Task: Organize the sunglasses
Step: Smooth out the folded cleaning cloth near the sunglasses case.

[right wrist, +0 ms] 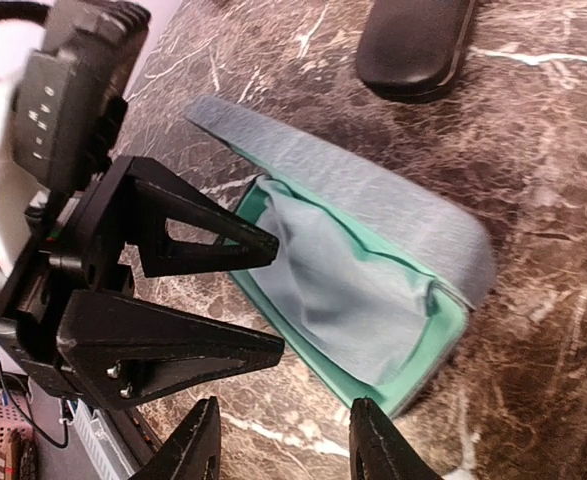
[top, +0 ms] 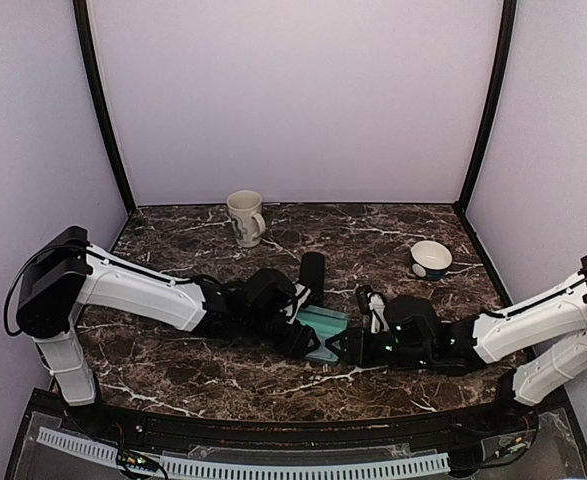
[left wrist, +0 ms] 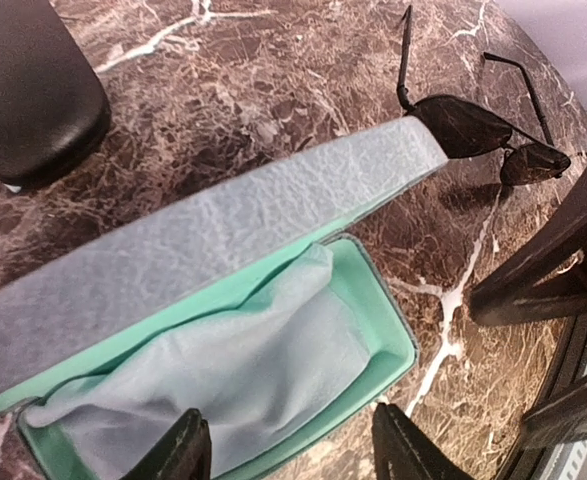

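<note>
A thin-framed pair of sunglasses [left wrist: 483, 130] with dark lenses lies on the marble, arms unfolded, beyond the far end of the grey-blue case [top: 325, 330]. The case [left wrist: 223, 240] stands open, showing a mint lining and a pale cloth [left wrist: 243, 370] inside. My left gripper [left wrist: 293, 450] is open and straddles the case's near rim, one finger over the cloth and one outside. My right gripper [right wrist: 283, 445] is open just off the case's [right wrist: 373, 270] other end, nothing between its fingers. The left gripper's fingers [right wrist: 203, 235] reach in from the left there.
A shut black oblong case [top: 313, 275] lies just behind the open one. A cream mug [top: 245, 218] stands at the back left and a small bowl [top: 431, 260] at the back right. The two arms meet close together at the table's middle.
</note>
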Motion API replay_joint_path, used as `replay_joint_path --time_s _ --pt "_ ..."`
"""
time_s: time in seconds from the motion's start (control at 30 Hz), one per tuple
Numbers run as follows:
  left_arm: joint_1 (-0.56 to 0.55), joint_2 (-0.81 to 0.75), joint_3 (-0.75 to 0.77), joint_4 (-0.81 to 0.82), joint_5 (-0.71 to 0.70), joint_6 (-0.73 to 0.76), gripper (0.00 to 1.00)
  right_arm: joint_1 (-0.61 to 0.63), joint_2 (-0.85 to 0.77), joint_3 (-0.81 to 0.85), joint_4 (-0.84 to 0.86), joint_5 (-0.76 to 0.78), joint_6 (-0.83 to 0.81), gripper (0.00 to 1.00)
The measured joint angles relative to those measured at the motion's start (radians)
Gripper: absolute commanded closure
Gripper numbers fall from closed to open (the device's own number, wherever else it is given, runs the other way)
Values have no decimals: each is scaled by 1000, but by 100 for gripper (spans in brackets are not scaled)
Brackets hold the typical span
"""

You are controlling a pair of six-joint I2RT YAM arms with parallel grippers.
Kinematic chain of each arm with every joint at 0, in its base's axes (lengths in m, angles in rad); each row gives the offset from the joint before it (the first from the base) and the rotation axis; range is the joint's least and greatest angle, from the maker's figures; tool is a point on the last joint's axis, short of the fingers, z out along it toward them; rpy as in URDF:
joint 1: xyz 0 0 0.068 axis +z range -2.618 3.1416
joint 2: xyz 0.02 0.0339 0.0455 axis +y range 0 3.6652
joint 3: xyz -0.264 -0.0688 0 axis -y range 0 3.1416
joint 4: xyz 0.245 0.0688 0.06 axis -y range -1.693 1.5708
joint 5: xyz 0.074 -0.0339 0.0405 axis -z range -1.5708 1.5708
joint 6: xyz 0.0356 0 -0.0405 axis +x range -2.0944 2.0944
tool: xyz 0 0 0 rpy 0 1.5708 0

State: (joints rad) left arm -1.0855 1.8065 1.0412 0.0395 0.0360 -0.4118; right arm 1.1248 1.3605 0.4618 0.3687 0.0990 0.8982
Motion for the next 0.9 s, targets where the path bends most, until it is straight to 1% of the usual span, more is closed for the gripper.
replay_joint_path --time_s 0.2,0.5,0.9 --pt "11 54 7 40 43 -7 44 -1 -50 -23 -37 37 2 56" --pt "30 110 13 87 69 -11 44 -1 -48 -23 -48 41 2 56" --pt "30 99 -5 140 103 -11 44 -1 -25 -21 -67 37 1 56"
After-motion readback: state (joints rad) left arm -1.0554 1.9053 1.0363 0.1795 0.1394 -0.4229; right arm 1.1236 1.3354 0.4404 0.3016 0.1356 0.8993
